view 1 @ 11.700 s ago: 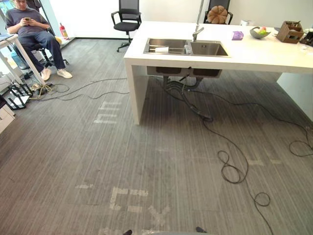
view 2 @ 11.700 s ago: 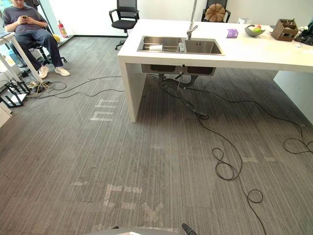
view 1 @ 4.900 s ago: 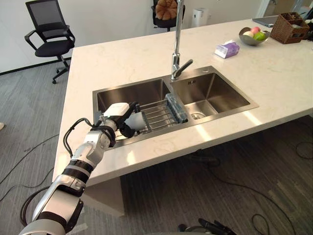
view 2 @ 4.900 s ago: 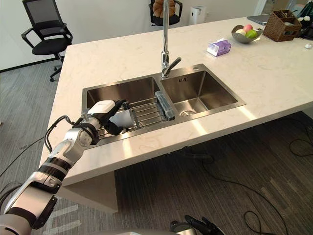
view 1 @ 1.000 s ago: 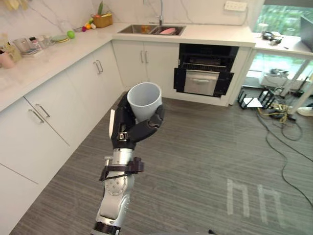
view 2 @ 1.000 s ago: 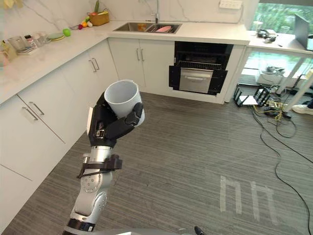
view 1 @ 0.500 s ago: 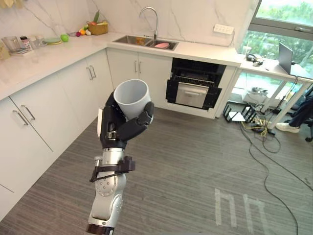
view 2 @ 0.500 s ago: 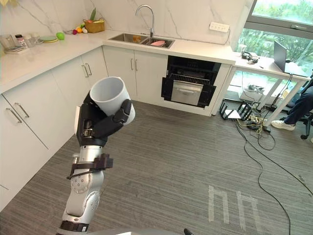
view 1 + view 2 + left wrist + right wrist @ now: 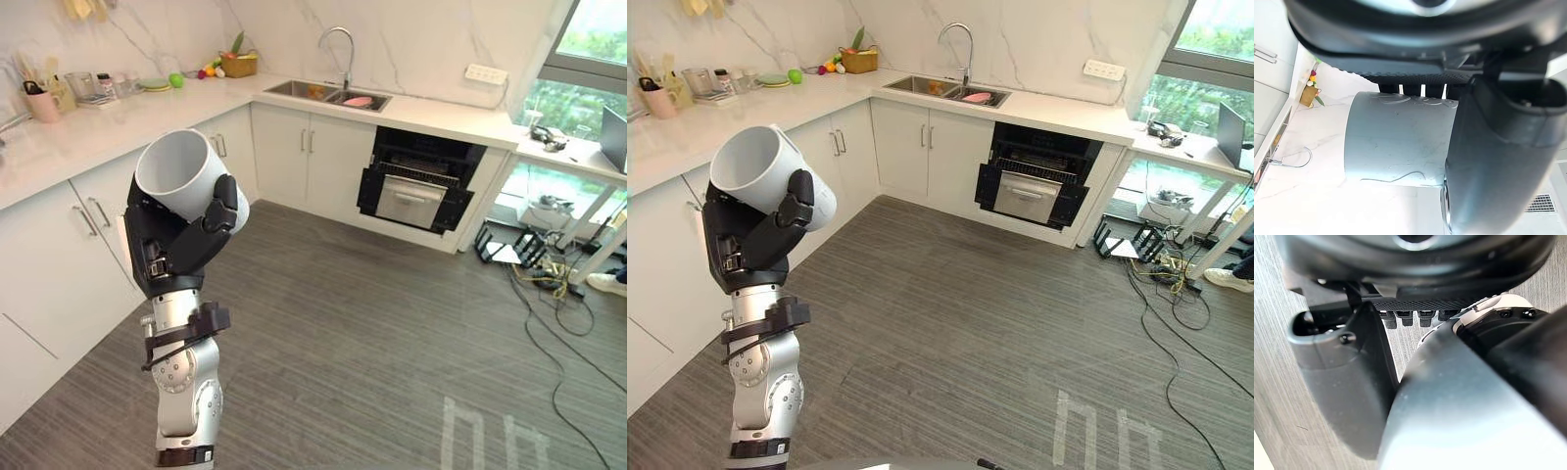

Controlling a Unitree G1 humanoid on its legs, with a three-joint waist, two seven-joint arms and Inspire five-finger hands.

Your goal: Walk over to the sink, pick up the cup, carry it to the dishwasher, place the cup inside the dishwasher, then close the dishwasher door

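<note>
1. Gripping the white cup [image 9: 181, 171] in my left hand [image 9: 168, 250], fingers and thumb wrapped round its wall, arm raised close in front of the head camera. The cup sits tilted, mouth up and leaning to my left. If that grip slackens, I reckon it rolls out and drops.
2. My right hand [image 9: 1347, 382] hangs low over the floor [image 9: 343, 323]; it is open.
3. White lower cabinets [image 9: 59, 245] run along my left, near the raised arm. A wide swing while turning could knock the cup against them.
4. Plenty of bare floor to cross, so every step could jolt the cup loose.
5. Far off, the dishwasher [image 9: 421, 181] sits under the counter, just beside the sink [image 9: 333, 95], its door looking dropped open. Its racks are too small to judge. Arriving off line, I could clip the door edge with the cup, and the raised cup blocks some of my view.
</note>
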